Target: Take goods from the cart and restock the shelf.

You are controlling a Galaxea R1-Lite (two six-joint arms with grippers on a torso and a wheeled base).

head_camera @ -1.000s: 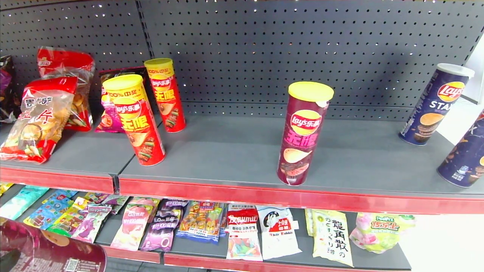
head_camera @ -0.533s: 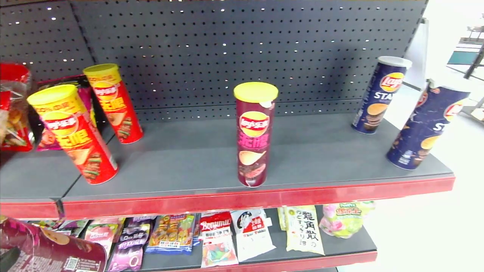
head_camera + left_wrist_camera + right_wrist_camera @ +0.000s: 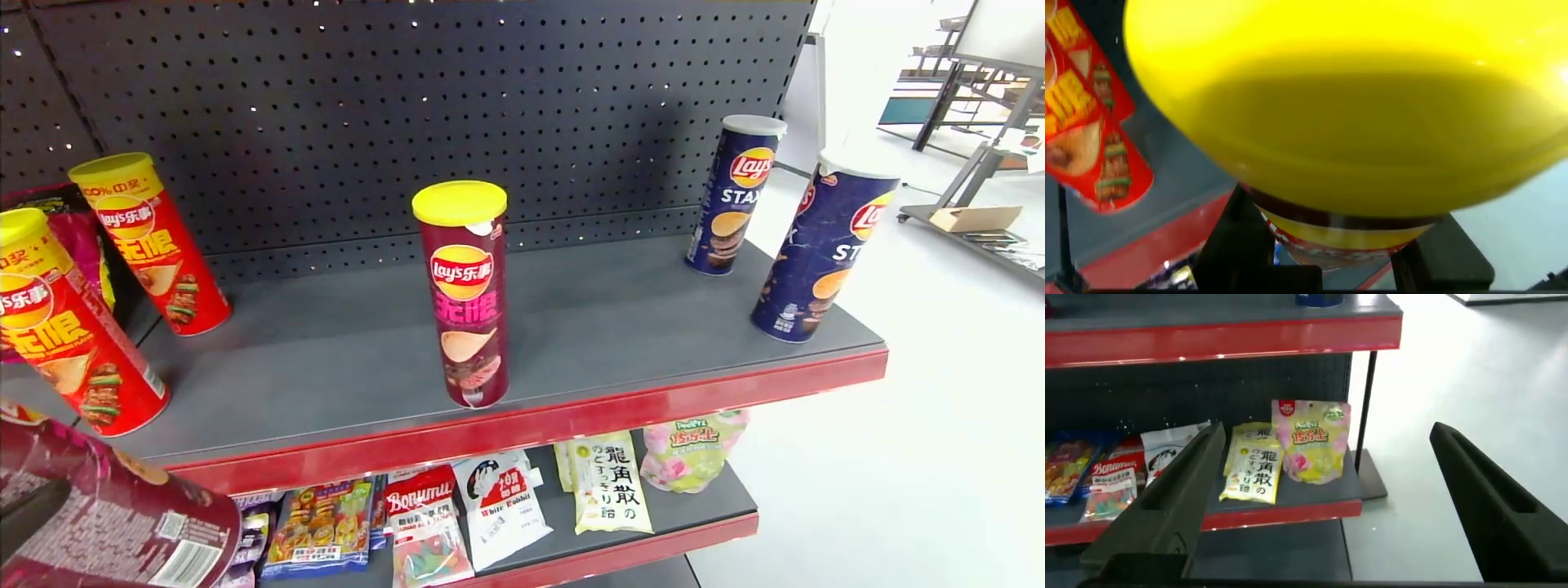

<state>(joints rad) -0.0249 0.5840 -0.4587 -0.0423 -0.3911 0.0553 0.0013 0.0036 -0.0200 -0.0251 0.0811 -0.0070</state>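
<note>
My left gripper (image 3: 1331,245) is shut on a maroon chip can (image 3: 1355,106) with a yellow lid, its fingers (image 3: 1233,245) on either side of the can's body. In the head view this held can (image 3: 106,523) lies tilted at the lower left, below the front edge of the upper shelf (image 3: 571,327). A matching maroon can (image 3: 463,294) stands upright near the shelf's front edge. My right gripper (image 3: 1327,433) is open and holds nothing, level with the lower shelf.
Two red cans (image 3: 151,241) (image 3: 65,327) stand on the shelf's left, two blue cans (image 3: 735,204) (image 3: 820,257) on its right end. Snack bags (image 3: 604,482) (image 3: 1310,449) lie on the lower shelf. Bare shelf surface lies between the cans. Open floor (image 3: 898,457) lies to the right.
The head view has swung to the right, so the whole shelf has slid left in the picture. The held maroon can now shows larger at the lower left.
</note>
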